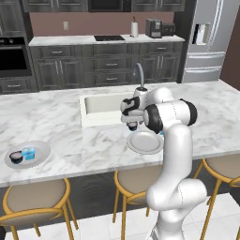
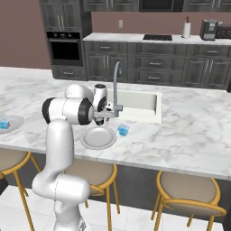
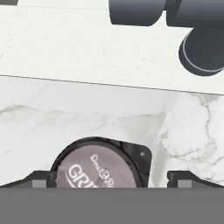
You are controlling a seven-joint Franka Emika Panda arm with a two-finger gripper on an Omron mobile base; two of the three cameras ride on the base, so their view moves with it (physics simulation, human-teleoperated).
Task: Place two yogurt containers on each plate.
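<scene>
A dark navy yogurt container (image 3: 98,168) with a pale printed lid stands on the marble counter just below my hand. My gripper (image 3: 111,181) is open, one fingertip on each side of the cup and apart from it. In the left base view my gripper (image 1: 132,124) hangs over the counter at the far edge of an empty plate (image 1: 145,142). A light blue yogurt container (image 2: 122,130) stands on the counter right of that plate (image 2: 98,138). The far-left plate (image 1: 41,151) carries a dark cup (image 1: 16,158) and a light blue cup (image 1: 29,153).
The sink (image 1: 105,105) with its curved grey faucet (image 1: 139,72) lies just beyond my hand. The faucet base (image 3: 153,11) looms at the top of the hand view. Tan stools (image 1: 35,194) line the counter's near edge.
</scene>
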